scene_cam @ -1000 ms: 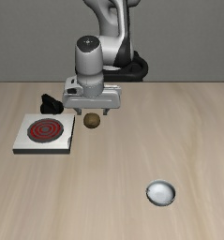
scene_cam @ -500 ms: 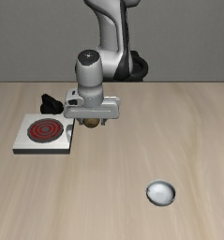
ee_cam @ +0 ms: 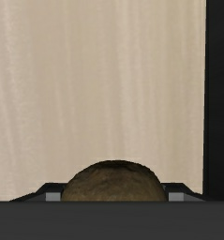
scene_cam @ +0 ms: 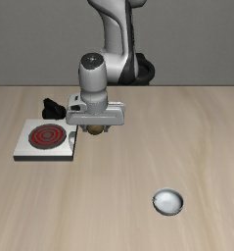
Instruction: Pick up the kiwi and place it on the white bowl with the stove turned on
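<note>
Red rings on a white square stove, at the exterior view's left, flat on the pale wooden table. Black knob just beside the stove's upper edge in that view; touching it or a little apart, cannot tell. Next along, close by the stove's right-hand edge: the pincer, pointing straight down from the white arm and low over the table. Directly under it, the kiwi, brown, mostly hidden by the grey body of the hand; resting on the wood or barely clear of it, hard to say from this angle. Seen from the wrist view, the kiwi as a rough brown dome wedged between the two fingertips, one grey pad pressed against each flank: pincer closed on the fruit, gripping it from both sides. Pale wood grain beyond the kiwi there, plus a dark upright band off to one side, too plain to identify. Farther toward the exterior view's right and lower in that view, well apart from both kiwi and stove: the white bowl, small, round, upright on bare table.
</note>
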You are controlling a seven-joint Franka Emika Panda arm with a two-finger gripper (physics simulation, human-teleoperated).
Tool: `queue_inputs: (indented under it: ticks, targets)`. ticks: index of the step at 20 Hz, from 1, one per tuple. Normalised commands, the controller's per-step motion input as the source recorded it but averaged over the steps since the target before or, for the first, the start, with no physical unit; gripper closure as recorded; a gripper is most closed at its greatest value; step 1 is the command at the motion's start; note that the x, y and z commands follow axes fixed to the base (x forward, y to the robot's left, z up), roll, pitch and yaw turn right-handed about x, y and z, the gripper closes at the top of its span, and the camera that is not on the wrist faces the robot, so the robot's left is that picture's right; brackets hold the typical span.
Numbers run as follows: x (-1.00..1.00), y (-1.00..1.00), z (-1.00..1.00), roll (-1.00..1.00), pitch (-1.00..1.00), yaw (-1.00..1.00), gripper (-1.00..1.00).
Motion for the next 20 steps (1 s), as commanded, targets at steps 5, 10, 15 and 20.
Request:
queue_inputs:
  ticks: [5, 10, 15, 20]
  targets:
    - [0.00, 0.00, 1.00, 0.00, 0.00, 0.00, 1.00]
    - [0.80, 0.00, 0.20, 0.00, 0.00, 0.00, 1.00]
    - [1.00, 0.00, 0.00, 0.00, 0.00, 0.00, 1.00]
    - [1.00, 0.00, 0.00, 0.00, 0.00, 0.00, 1.00]
